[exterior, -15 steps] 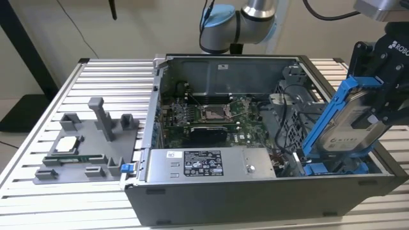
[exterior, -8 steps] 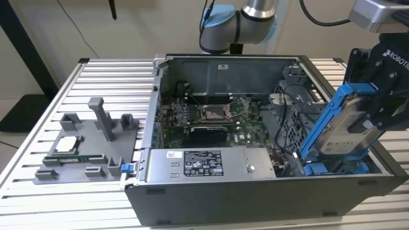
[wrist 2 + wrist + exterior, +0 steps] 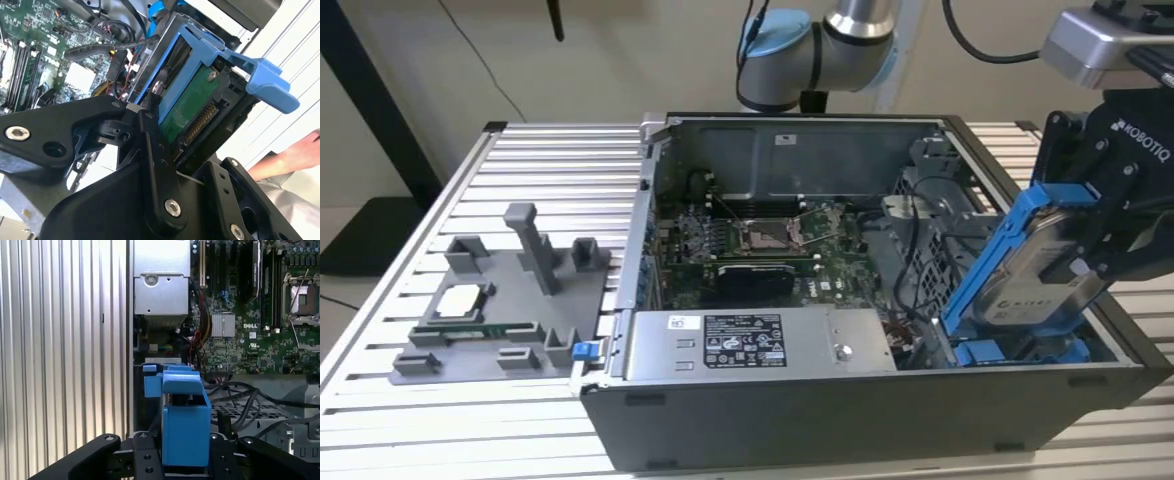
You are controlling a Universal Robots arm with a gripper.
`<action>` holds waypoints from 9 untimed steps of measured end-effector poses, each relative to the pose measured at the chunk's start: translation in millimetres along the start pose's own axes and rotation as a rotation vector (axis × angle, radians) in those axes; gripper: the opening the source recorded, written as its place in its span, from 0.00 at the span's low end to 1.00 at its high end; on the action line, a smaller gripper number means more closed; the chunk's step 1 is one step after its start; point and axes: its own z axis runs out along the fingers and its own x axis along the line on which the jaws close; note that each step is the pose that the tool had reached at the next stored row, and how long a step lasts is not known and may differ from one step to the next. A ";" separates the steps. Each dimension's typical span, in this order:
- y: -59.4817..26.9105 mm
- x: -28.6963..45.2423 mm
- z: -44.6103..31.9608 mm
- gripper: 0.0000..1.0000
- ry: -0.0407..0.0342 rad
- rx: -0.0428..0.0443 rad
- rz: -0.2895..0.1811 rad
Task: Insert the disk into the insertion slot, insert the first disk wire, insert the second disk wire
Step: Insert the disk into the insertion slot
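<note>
**Operator:** What is in your claw?

**Arm:** My claw [image 3: 1091,238] is clamped on the disk [image 3: 1043,278] and holds it, in its blue carrier frame [image 3: 983,262], by its two broad faces. In the first wrist view one black finger [image 3: 145,462] sits on each broad face of the disk, and the frame's blue end stands up between them.

**Operator:** How does the disk sit?

**Arm:** It is tilted. The end I grip is above the rim of the computer case [image 3: 854,420], and the other end slopes down, away from my claw, into the case. In the second wrist view the disk's green circuit board [image 3: 192,100] and its row of connector contacts [image 3: 200,122] lie close to my fingers.

**Operator:** Where is the insertion slot?

**Arm:** The insertion slot [image 3: 994,352] is below my claw, with its blue fittings, in the corner of the case. The disk's low end is at its mouth. I cannot tell whether it touches the fittings or hangs just above them.

**Operator:** And farther out?

**Arm:** Loose black cables [image 3: 907,265] lie beside the slot. Beyond them are the motherboard [image 3: 761,240] and the grey power-supply box [image 3: 747,345]. Farther from my claw, outside the case, a grey fixture tray [image 3: 494,300] sits on the ribbed table [image 3: 547,160]. On the side of my claw away from the case, a person's hand [image 3: 295,152] is near.
</note>
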 end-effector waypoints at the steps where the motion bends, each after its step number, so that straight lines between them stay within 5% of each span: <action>1: -0.3 0.0 0.7 0.00 -0.0028 -0.0001 0.000; 5: -2.2 0.0 3.5 0.00 -0.0138 -0.0004 0.000; 9: -3.6 0.0 4.9 0.00 -0.0163 -0.0005 0.000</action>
